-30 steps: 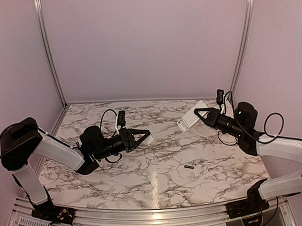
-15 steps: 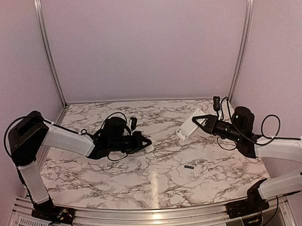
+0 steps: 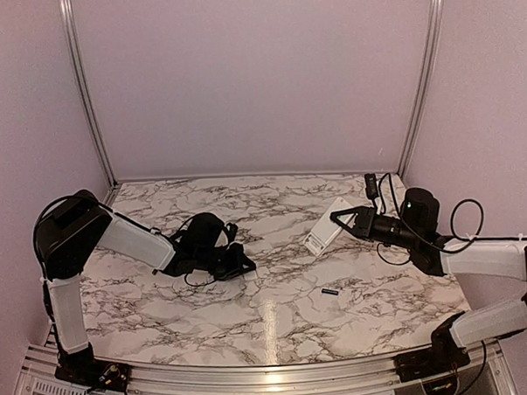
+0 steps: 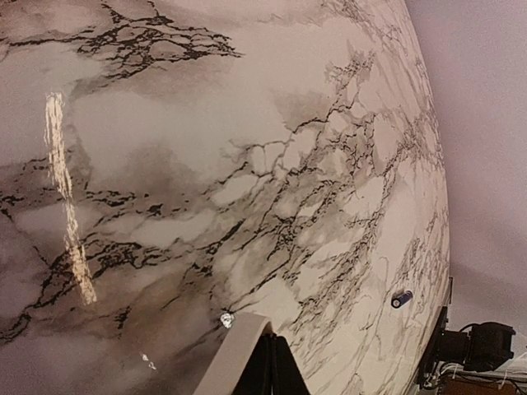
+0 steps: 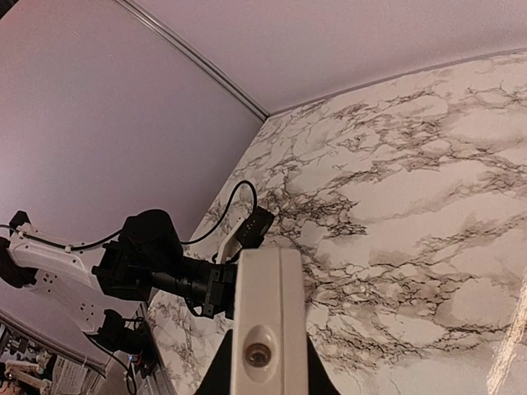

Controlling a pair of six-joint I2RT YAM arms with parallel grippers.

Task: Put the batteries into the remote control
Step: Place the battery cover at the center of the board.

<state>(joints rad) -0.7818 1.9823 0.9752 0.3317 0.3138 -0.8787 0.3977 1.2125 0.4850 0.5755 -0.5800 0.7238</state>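
Observation:
My right gripper (image 3: 339, 219) is shut on the white remote control (image 3: 326, 228) and holds it tilted above the table at the right; in the right wrist view the remote (image 5: 265, 304) stands end-on between the black fingers (image 5: 212, 374), a small round window at its near end. My left gripper (image 3: 245, 268) is low on the marble at centre left; its jaws (image 4: 270, 350) are shut, with a small white cover plate (image 4: 230, 362) at their left side. One black battery (image 3: 330, 292) lies on the table, front right, also in the left wrist view (image 4: 401, 298). The other battery is out of view.
The marble table (image 3: 278, 328) is walled by pale panels at the back and sides. The left arm (image 5: 152, 263) and its cable show in the right wrist view, beyond the remote. The right arm's base (image 4: 473, 350) shows at the table edge.
My left gripper has swung down and to the left, carrying the white plate to the table surface. My right gripper has moved the remote a little left and lower.

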